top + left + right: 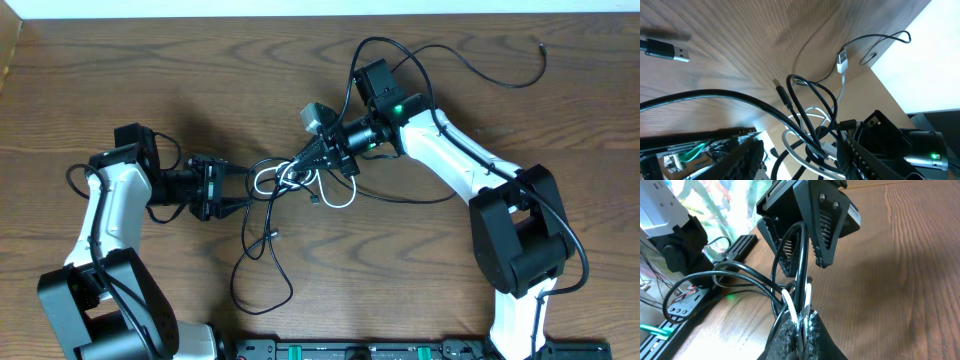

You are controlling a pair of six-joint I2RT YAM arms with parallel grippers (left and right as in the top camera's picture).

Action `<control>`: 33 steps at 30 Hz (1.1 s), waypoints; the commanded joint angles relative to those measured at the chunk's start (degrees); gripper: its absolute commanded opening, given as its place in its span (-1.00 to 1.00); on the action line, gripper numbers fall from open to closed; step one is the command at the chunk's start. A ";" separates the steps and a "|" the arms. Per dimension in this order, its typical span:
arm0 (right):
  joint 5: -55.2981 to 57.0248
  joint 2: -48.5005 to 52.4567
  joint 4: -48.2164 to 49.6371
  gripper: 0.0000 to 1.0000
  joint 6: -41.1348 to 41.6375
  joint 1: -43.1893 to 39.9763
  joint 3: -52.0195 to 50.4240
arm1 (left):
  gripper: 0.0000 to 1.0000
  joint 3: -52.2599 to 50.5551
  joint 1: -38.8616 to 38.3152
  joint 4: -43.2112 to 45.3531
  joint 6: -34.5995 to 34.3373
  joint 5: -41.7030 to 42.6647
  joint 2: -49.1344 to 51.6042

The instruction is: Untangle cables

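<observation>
We see a dark brown wooden table (150,80) with strong grain filling most of the view. A pale white strip (300,8) runs along its far edge. Along the near edge lies a black rail (400,350) with small green fittings.

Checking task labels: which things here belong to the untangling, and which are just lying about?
Job:
black cord
white cord
right claw, pinching both
left claw, open

Lying about:
thick arm wires
front rail
table
</observation>
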 commanded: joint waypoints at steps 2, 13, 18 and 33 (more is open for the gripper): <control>-1.79 -0.17 -0.15 -0.98 -0.33 0.50 -0.07 | 0.11 -0.24 -0.11 -0.20 0.11 1.33 0.17; -1.88 -0.17 0.04 -0.97 -0.35 1.68 -0.07 | 0.09 -0.24 -5.99 2.25 -6.78 -9.01 0.31; -1.88 -0.17 0.04 -0.98 0.24 1.73 -0.07 | -0.85 -0.24 -6.93 6.80 -8.28 -11.43 0.37; -1.22 -0.17 -2.67 -0.98 1.09 2.43 -0.07 | -0.86 -0.24 -3.58 32.39 -8.28 8.39 0.33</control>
